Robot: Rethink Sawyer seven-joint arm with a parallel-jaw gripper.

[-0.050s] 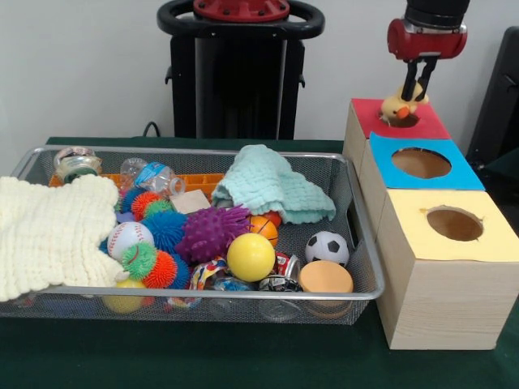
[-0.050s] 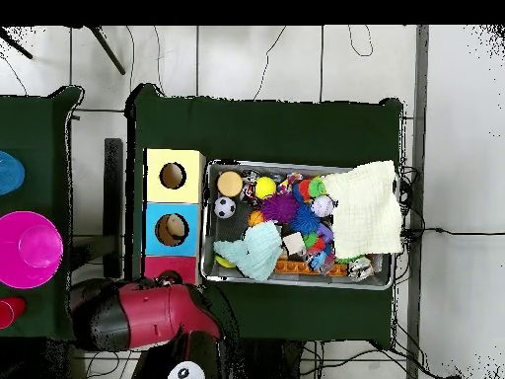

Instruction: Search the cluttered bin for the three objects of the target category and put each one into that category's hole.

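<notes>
My gripper [image 1: 414, 96] hangs over the red-topped box [image 1: 434, 126] at the far right, shut on a small yellow rubber duck [image 1: 395, 108] with an orange beak. The duck sits right at the mouth of the red box's hole. In the overhead view my red arm [image 2: 148, 316] covers the gripper and the duck, and only part of the red box [image 2: 170, 266] shows. The wire bin [image 1: 203, 293] holds a heap of toys: a purple spiky ball [image 1: 211, 233], a yellow ball [image 1: 250, 257], a soccer ball [image 1: 327, 247] and a baseball [image 1: 128, 237].
A blue-topped box [image 1: 464, 172] and a yellow-topped box [image 1: 491, 239], each with a round hole, stand in a row with the red one. A cream cloth [image 1: 49, 235] and a mint cloth [image 1: 272, 186] cover parts of the bin. Pink dishes [image 2: 30, 249] lie on a side table.
</notes>
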